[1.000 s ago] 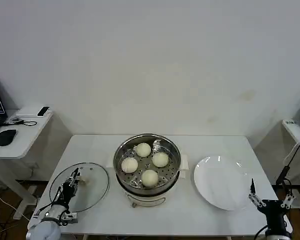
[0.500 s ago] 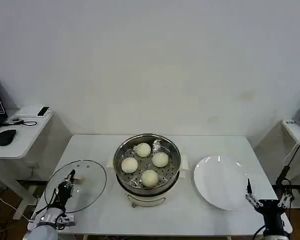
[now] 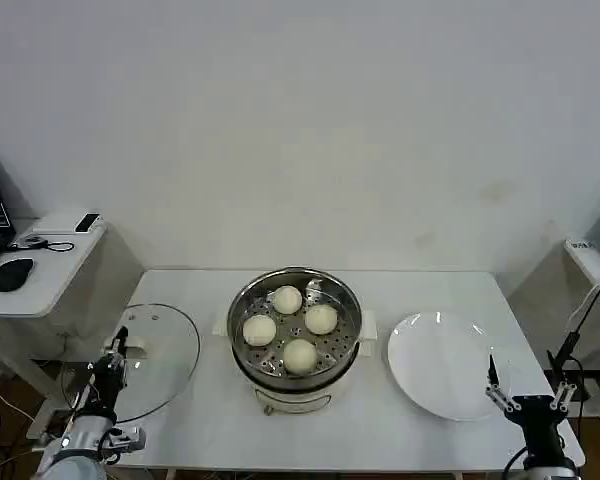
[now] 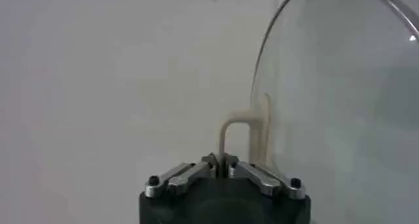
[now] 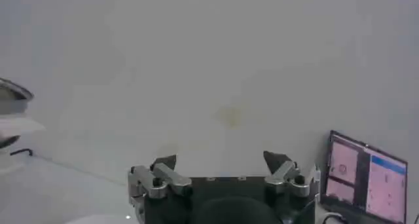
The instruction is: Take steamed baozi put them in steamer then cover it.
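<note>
Head view: left pincer (image 3: 119, 352) pinches the bar handle of the cover (image 3: 145, 360), held tilted at the surface's (image 3: 430, 285) left edge; the steamer (image 3: 296, 335), four steamed baozi (image 3: 299, 354) inside, lies to its right. Right pincer (image 3: 518, 390) waits spread beside the plate (image 3: 446, 365).

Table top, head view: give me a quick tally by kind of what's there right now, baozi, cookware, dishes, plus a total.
Steamed baozi: 4, all inside the steamer
Steamer: 1
Cover: 1, glass, held by its handle in the left end effector
White plate: 1
Total: 7
</note>
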`<control>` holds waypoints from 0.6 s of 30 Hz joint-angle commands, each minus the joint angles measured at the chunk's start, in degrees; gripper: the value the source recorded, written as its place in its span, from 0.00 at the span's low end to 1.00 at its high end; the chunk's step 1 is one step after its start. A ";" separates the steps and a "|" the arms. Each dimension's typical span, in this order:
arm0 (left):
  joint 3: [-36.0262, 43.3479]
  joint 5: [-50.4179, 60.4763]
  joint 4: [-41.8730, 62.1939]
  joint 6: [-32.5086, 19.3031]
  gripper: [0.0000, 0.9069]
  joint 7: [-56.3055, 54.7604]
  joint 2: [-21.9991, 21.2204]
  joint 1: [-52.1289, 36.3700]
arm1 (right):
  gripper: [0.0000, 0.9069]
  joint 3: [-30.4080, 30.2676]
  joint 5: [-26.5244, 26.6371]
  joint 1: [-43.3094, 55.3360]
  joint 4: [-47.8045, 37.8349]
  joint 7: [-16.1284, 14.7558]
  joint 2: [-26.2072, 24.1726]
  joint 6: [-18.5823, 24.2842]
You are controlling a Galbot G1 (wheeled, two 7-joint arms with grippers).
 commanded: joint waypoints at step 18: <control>20.21 1.48 -20.33 15.42 0.00 12.43 3.39 -10.91 | 1.00 -2.96 -2.84 0.58 -0.21 1.09 0.20 -1.23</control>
